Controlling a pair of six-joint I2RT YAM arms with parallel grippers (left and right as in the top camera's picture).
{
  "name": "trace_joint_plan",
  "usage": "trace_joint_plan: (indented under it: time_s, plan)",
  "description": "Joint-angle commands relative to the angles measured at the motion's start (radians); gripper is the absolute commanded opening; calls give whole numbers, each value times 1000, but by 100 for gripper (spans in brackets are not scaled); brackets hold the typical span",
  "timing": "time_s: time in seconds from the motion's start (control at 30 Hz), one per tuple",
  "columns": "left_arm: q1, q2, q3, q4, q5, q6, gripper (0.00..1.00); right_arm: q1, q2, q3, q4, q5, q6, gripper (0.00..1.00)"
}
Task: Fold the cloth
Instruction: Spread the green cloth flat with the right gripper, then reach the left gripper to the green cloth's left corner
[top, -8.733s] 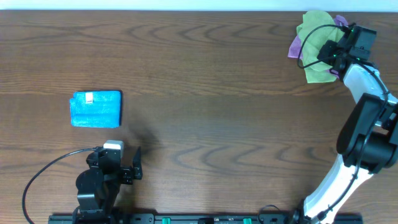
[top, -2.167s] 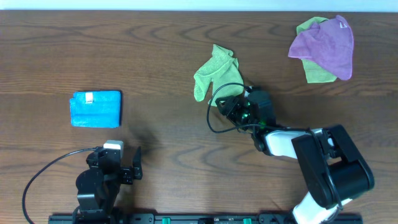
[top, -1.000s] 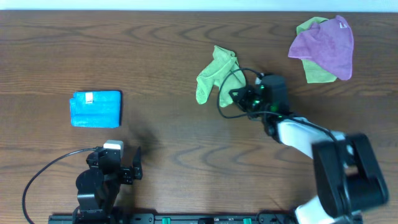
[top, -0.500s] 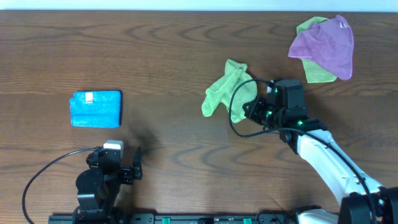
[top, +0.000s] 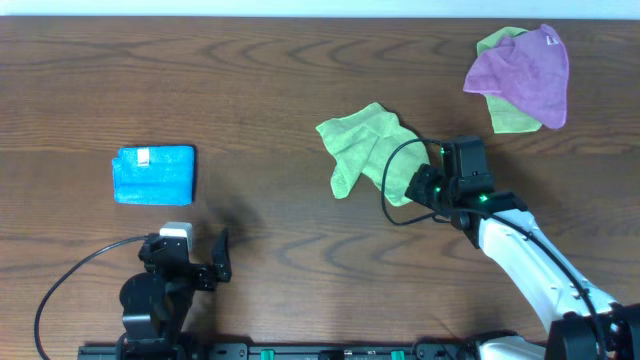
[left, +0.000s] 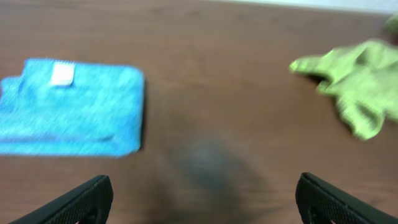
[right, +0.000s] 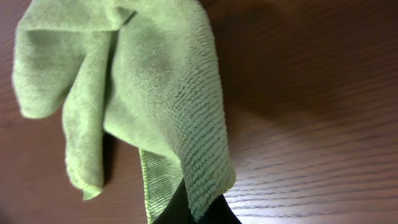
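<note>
The cloth (top: 362, 148) is lime green and lies crumpled near the table's middle, spread out toward the left. My right gripper (top: 410, 186) is shut on its right-hand edge. In the right wrist view the cloth (right: 155, 81) drapes away from the dark fingertips of the right gripper (right: 199, 214), which pinch a ribbed fold. My left gripper (top: 186, 256) hovers near the front left edge, open and holding nothing. In the left wrist view the left gripper (left: 202, 186) has its fingers far apart, with the cloth (left: 354, 74) far off to the right.
A folded bright blue cloth (top: 154, 175) with a small white label lies at the left, also in the left wrist view (left: 68, 106). At the back right a purple cloth (top: 525, 72) lies over another green cloth (top: 508, 118).
My right gripper has drawn the cloth rightward and toward the front, and the cloth has spread out wider on the table. The left arm has barely shifted.
</note>
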Motion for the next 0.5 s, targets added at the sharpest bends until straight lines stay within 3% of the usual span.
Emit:
trace_joint_plan:
  time_s: [0.0, 0.17, 0.23, 0.47]
  plan:
    - [-4, -6, 1, 39, 97, -133, 95, -6, -15, 2, -3, 90, -21, 2]
    - [-4, -6, 16, 53, 188, -277, 95, -6, -15, 6, -2, 127, -1, 2]
    - [-4, -6, 16, 50, 272, -283, 95, -6, -15, 13, -2, 129, 1, 2]
    - [-3, -4, 19, 47, 296, -300, 95, -6, -15, 71, -39, 126, -4, 2]
